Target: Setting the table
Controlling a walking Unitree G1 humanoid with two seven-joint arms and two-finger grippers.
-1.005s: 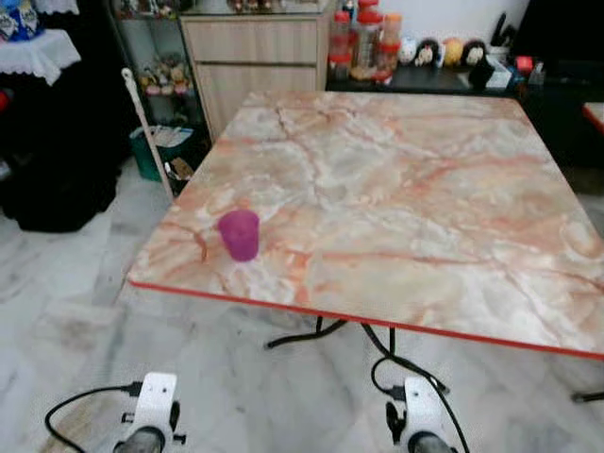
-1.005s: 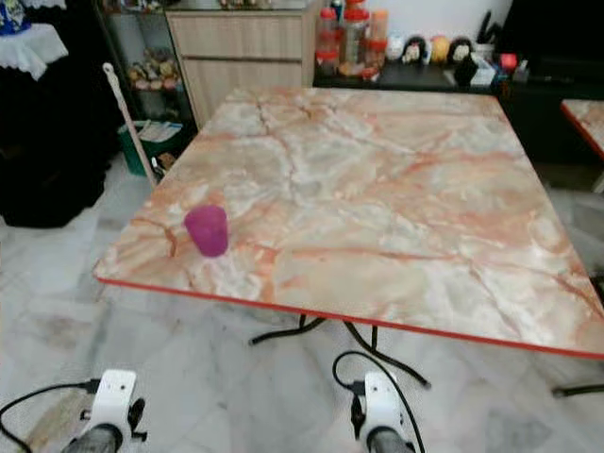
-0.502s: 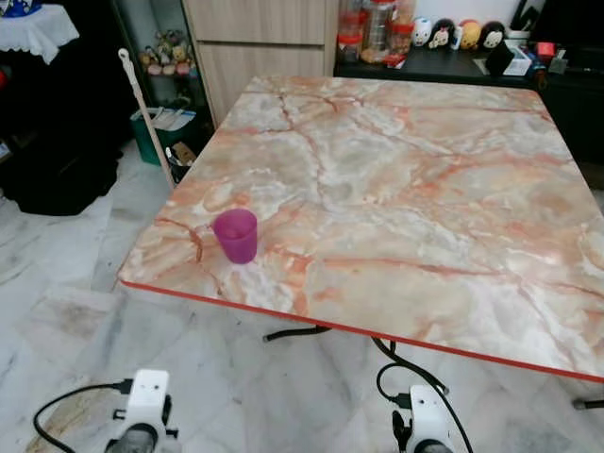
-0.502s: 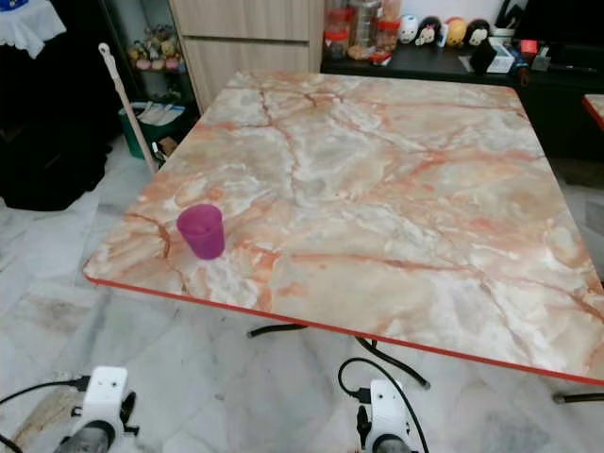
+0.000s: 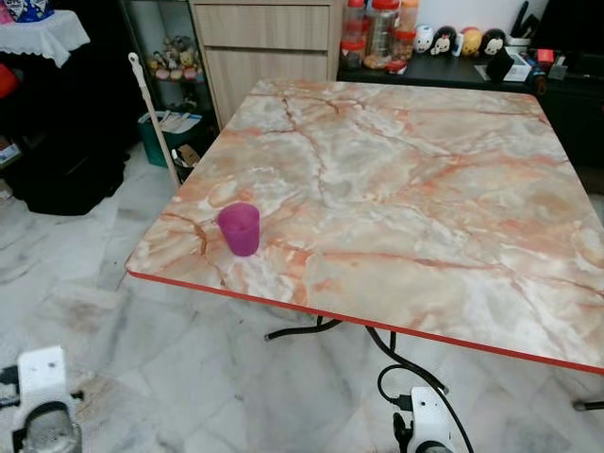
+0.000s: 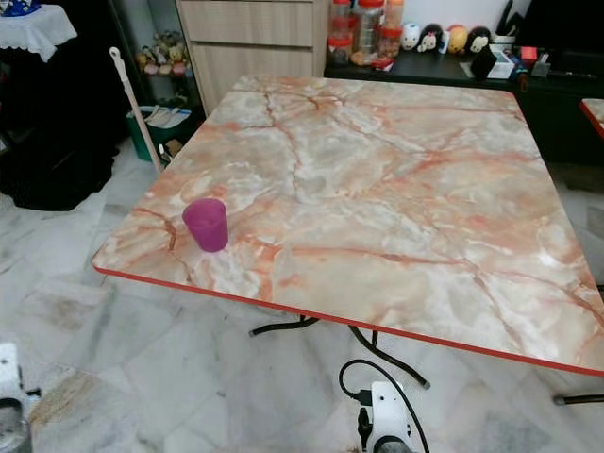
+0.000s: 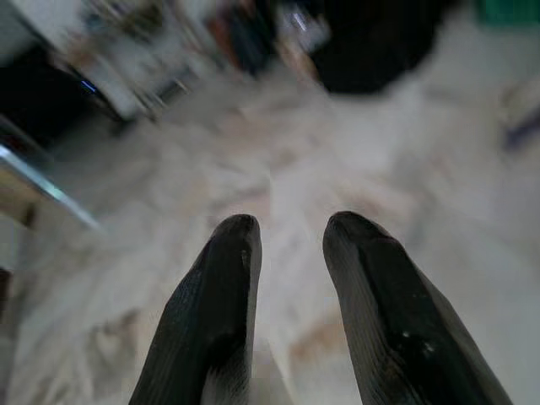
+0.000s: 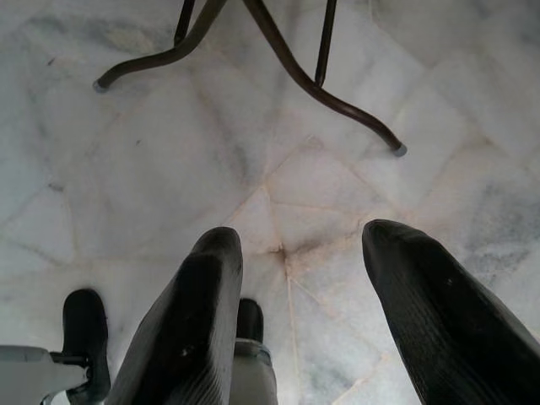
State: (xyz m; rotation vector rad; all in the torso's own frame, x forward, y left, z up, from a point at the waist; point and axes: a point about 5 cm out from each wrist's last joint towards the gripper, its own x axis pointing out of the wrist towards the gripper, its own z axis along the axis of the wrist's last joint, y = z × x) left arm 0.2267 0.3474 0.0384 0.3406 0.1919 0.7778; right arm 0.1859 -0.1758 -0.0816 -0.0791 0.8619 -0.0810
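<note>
We see a small purple plastic cup (image 5: 239, 227) upright near the near-left corner of the square orange-veined marble table (image 5: 396, 189), our left gripper (image 7: 291, 232) slightly open and empty, our right gripper (image 8: 304, 245) wide open over the pale tiled floor (image 8: 126, 169)

A square table (image 5: 406, 189) with an orange-veined marble-pattern top and a red edge is carried on dark curved metal legs (image 8: 278, 59). The floor (image 5: 85, 274) is laid with pale grey-veined marble tiles. Behind the table a wooden drawer cabinet (image 5: 264, 42) is set against the wall, with a glass shelf unit (image 5: 170, 57) just beside it. A dark sideboard (image 5: 453, 71) is loaded with jars and small figures. A white lace cloth (image 5: 42, 33) is draped at the far left.
</note>
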